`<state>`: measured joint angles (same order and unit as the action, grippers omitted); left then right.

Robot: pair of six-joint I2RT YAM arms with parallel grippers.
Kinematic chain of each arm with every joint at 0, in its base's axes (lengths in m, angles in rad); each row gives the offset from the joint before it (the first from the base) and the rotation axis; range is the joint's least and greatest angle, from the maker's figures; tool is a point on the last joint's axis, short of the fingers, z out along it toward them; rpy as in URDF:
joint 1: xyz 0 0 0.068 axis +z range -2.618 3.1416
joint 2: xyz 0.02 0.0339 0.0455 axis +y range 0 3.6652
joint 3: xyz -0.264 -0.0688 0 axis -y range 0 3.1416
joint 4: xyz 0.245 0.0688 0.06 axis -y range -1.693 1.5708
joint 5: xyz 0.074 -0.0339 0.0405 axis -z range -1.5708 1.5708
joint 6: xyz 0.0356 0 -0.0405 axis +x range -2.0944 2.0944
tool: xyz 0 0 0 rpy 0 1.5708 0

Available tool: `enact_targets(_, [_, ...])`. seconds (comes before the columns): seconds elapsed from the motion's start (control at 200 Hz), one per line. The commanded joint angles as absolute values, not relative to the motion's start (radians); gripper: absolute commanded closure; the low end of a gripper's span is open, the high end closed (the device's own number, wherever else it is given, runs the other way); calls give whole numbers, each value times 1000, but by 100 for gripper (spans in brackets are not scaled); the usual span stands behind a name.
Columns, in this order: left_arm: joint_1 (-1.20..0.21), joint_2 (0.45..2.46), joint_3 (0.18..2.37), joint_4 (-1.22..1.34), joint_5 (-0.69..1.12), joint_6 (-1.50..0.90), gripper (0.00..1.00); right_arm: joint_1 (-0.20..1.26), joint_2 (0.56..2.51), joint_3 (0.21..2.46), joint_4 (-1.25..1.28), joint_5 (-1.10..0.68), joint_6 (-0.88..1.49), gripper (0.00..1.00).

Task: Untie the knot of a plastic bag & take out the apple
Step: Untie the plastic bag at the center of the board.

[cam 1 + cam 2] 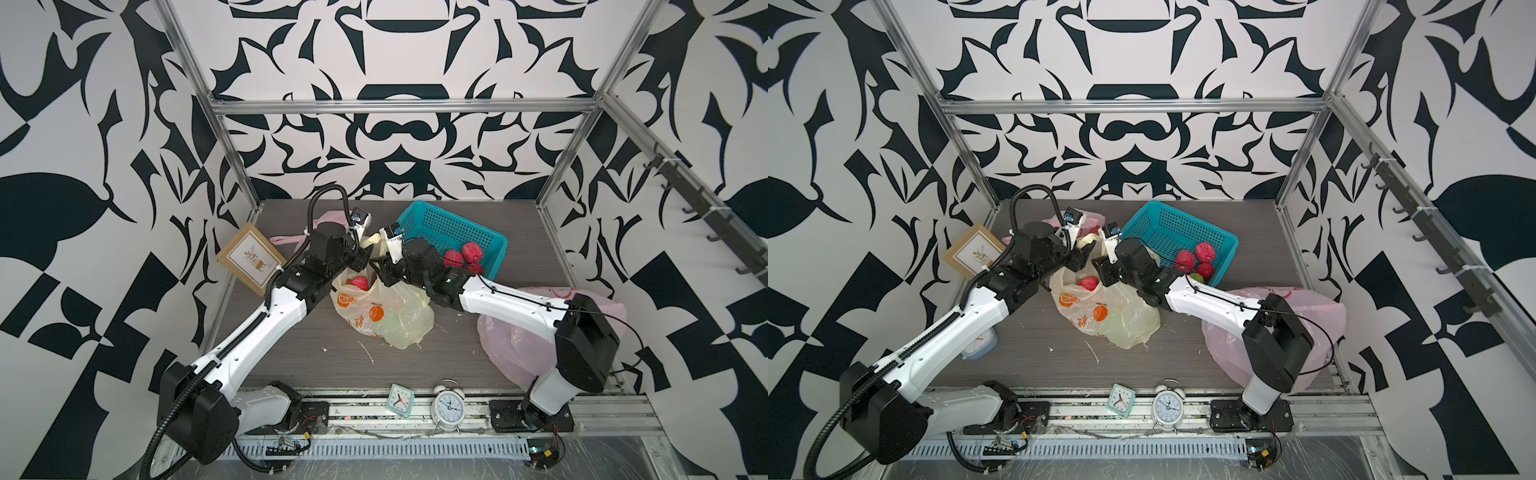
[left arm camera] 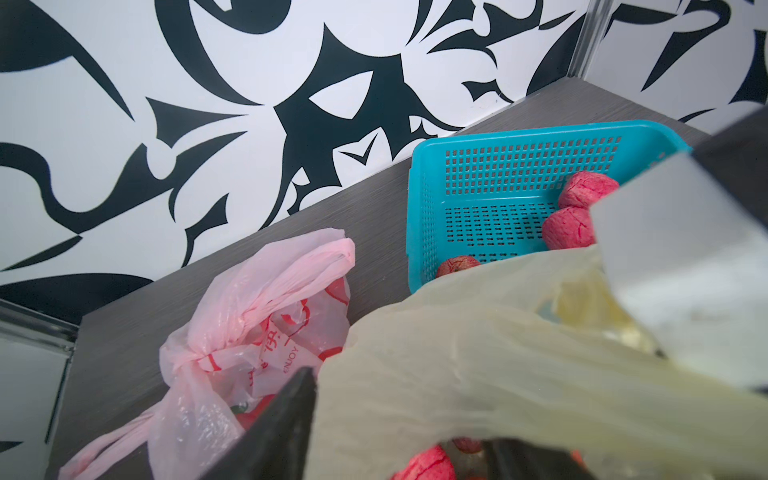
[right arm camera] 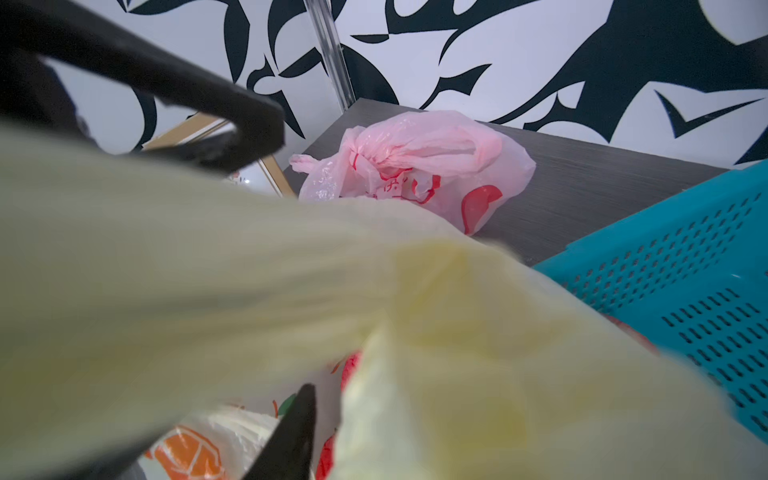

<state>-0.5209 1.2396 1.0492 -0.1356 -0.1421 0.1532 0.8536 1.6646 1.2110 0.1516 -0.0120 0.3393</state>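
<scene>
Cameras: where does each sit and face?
Top views: overhead, front, looking down toward back wall; both arms meet at yellow bag.
Left wrist: on left arm, faces back wall, pink bag, teal basket; end effector fingers show.
Right wrist: on right arm, faces back wall too; one finger shows.
Shared: both wrist views show yellow bag, pink bag, basket.

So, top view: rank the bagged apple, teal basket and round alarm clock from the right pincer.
1. Apple in the yellow bag, beside the right pincer.
2. Teal basket, behind it.
3. Round alarm clock, near the front edge.
</scene>
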Motion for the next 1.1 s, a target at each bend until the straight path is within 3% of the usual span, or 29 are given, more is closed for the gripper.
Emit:
enact_targets(0.0, [-484, 1246, 1093, -127, -171, 117, 61, 861, 1655, 1269, 225, -40, 343, 80])
enact_targets(0.05, [-461, 1245, 1095, -133, -172, 94, 68, 860, 1641, 1264, 221, -44, 337, 100])
enact_targets(0.17, [-393, 1230, 1097, -160, -195, 53, 83, 860, 1557, 1231, 195, -74, 292, 100])
enact_targets(0.275, [-336, 1208, 1112, -241, -237, 29, 91, 852, 1439, 1222, 67, -116, 196, 100])
enact_targets(0.395, [-287, 1147, 1098, -301, -271, 3, 92, 776, 1313, 1275, -176, -188, 134, 100])
enact_targets(0.65, [-262, 950, 977, -358, -318, -79, 93, 488, 1158, 1285, -426, -378, 95, 100])
enact_targets(0.91, [-262, 833, 823, -378, -228, -235, 93, 460, 1185, 1154, -672, -336, 166, 100])
enact_targets(1.095, [-262, 767, 731, -380, -131, -341, 94, 450, 1221, 1061, -705, -242, 246, 100])
